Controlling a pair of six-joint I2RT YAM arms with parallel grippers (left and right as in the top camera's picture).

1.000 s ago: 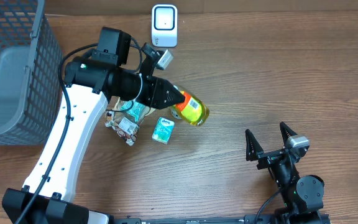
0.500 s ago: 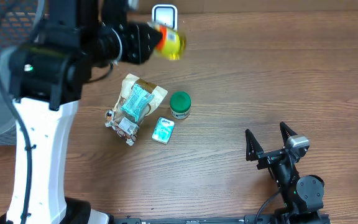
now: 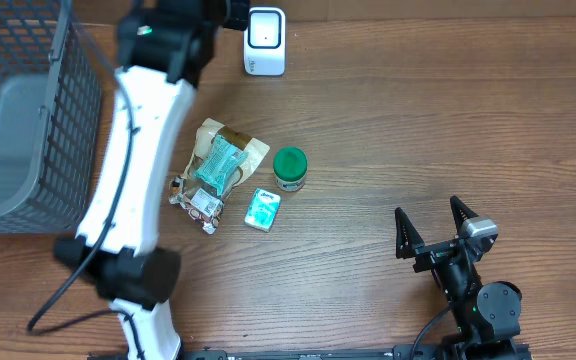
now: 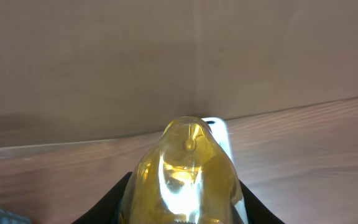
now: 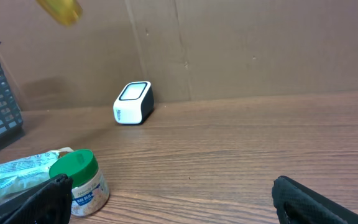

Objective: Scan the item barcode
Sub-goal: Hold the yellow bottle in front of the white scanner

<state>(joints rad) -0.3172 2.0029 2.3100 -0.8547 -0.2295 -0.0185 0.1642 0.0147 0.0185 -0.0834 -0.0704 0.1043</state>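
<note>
The left gripper [image 4: 185, 211] clamped on the yellow bottle [image 4: 188, 168]
It held the bottle aloft near the scanner [image 3: 265, 40] — likely to present its barcode there — while the right gripper [image 3: 434, 232] sat splayed and empty, well apart.

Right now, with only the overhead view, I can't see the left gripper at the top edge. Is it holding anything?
Observer: Yes. The left wrist view shows the left gripper closed around a yellow bottle.
Operator: Is the bottle touching the scanner?
Observer: No. In the right wrist view it hangs in the air, above and left of the scanner, apart from it.
Operator: Is the green-lidded jar upright?
Observer: Yes. The right wrist view shows the green-lidded jar standing upright, lid on top.
</note>
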